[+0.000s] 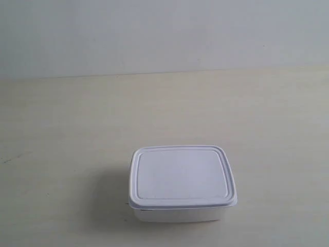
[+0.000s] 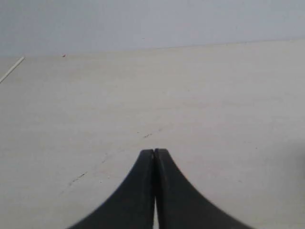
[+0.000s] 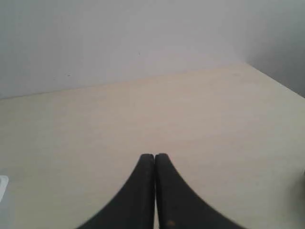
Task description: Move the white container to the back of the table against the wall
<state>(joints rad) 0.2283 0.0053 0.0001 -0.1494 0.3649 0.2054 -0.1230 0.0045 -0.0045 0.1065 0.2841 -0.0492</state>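
A thin pale strip [image 2: 11, 70] lies slantwise, a tiny red speck [image 2: 64, 55] near it, not touching.

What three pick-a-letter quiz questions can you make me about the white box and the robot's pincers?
1. Where is the small white rectangular plastic box?
A: on the pale cream flat table, apart from the plain grey-white wall
B: on a shelf
C: on the floor

2. How many boxes are there?
A: three
B: one
C: two

3. How do the black left pincer and black right pincer stand?
A: both wide open
B: one open
C: both shut, holding nothing

Answers:
1 A, bare table lies between box and wall.
2 B, the exterior view shows only one.
3 C, each wrist view shows the fingertips touching.
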